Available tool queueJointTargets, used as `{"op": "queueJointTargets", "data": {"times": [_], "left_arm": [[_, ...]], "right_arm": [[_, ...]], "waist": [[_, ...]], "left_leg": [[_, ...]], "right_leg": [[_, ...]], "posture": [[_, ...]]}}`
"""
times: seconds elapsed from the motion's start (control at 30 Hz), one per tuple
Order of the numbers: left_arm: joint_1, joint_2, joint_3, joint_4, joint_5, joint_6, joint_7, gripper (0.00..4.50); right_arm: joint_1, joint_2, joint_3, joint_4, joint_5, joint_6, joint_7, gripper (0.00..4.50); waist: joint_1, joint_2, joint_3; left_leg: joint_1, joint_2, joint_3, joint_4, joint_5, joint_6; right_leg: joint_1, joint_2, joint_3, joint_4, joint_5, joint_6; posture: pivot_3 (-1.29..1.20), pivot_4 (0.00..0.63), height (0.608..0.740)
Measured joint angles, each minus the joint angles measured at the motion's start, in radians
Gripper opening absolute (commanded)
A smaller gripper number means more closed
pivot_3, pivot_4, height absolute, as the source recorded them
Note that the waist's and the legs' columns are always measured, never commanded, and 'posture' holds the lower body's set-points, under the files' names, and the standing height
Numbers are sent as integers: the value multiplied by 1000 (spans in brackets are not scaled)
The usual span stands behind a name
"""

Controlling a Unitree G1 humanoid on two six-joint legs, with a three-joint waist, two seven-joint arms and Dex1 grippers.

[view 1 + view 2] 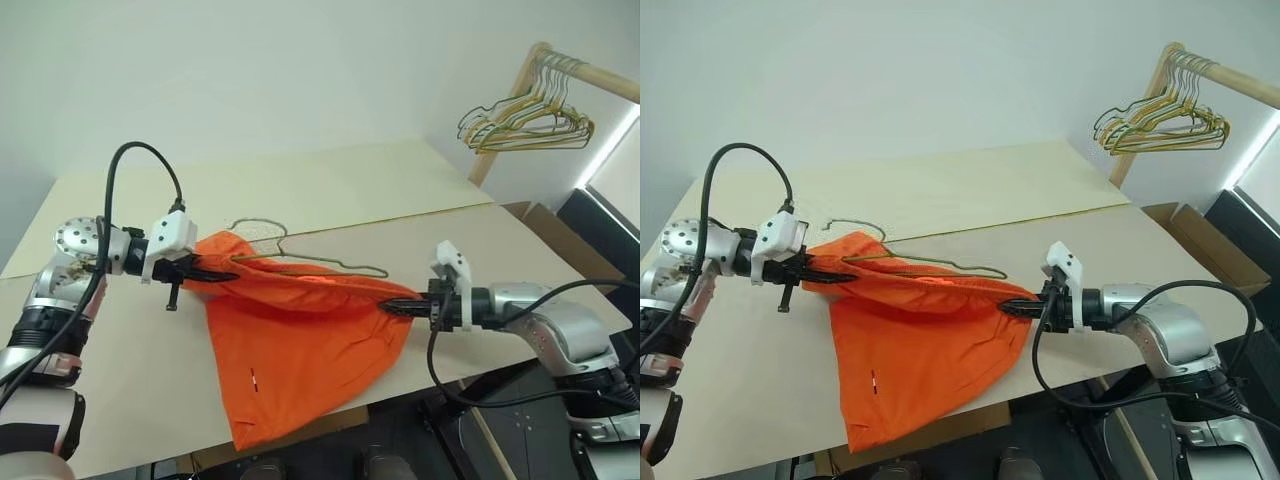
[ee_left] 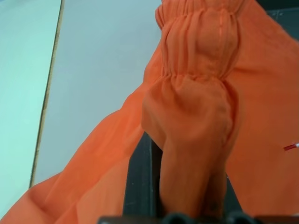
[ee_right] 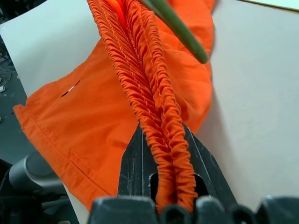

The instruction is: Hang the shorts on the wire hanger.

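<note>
The bright orange shorts (image 1: 300,350) hang stretched between my two grippers over the table's front edge, legs drooping past the edge. My left gripper (image 1: 222,271) is shut on the left end of the gathered waistband (image 2: 196,60). At the right end my right gripper (image 1: 395,307) is shut on the same waistband (image 3: 154,107), which runs between its fingers (image 3: 135,158). The thin wire hanger (image 1: 300,258) sits in the shorts' waist opening, off the table, its hook (image 1: 255,228) at the left, its lower bar close along the stretched waistband. A hanger wire (image 3: 177,28) crosses above the waistband in the right wrist view.
The beige table (image 1: 330,180) extends far behind the shorts. A wooden rail (image 1: 590,75) with bunched gold and dark hangers (image 1: 525,125) stands at the back right. A cardboard box (image 1: 545,215) sits beyond the table's right edge.
</note>
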State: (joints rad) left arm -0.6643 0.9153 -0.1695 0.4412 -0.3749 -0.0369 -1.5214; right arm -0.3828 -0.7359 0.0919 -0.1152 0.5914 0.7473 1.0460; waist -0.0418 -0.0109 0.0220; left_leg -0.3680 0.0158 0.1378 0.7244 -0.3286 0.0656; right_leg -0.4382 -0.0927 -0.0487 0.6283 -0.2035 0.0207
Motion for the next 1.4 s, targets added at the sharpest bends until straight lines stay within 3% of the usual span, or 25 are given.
{"op": "queueJointTargets", "data": {"times": [0.43, 1.03, 1.4], "left_arm": [[40, 1, 52, -38, -49, 67, -76, 0], [155, -14, 158, -268, -160, 297, 21, 0], [186, 7, 153, -240, -110, 177, -46, 0]], "right_arm": [[-8, -3, 7, 24, 1, 0, 18, 36], [-30, 18, 11, 140, 10, 1, 57, 36], [-70, 16, 39, 203, 1, -26, 125, 36]], "waist": [[0, 0, 0], [2, 0, 0], [5, 0, 0]], "left_leg": [[0, 0, 0, 0, 0, 0], [0, 0, 0, 1, 0, 0], [0, 0, 0, 1, 0, 0]], "right_leg": [[0, 0, 0, 0, 0, 0], [0, 0, 1, 1, 0, 0], [0, 0, 1, 1, 0, 0]], "posture": [[5, 0, 740], [32, 0, 740], [22, 0, 740]]}}
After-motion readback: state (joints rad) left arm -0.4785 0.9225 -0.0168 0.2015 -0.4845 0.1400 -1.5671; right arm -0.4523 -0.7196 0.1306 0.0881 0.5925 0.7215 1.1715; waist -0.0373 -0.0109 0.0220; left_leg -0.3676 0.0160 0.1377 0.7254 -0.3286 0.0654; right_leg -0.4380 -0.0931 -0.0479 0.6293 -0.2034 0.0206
